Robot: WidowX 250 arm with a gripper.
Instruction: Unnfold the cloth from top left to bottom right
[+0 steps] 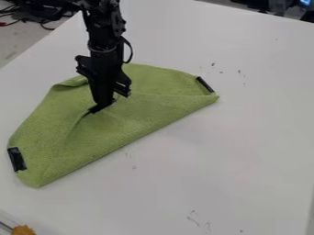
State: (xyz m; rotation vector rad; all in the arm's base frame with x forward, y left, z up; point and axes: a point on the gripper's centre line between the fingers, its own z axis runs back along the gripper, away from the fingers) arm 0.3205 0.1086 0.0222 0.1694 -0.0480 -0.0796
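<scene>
My black robot gripper [102, 108] points down on the middle of the folded green fabric cloth [141, 110]; I cannot tell if it is open or closed. Black tape strips [16, 159] are at the cloth's two ends, and under it is the smooth white table [245, 147].

One green cloth [131, 117] is seen on one white tabletop [227, 170], where one black robot arm [105, 34] and its one gripper [102, 105] are pictured. Two strips of black tape [16, 159] are counted on the fabric, one at either end. One orange-brown object [23, 230] is caught at the lower left corner. Several cables [38, 20] are shown at upper left, though their exact number cannot be told. A number of small dark marks [193, 219] are scattered across the surface.
</scene>
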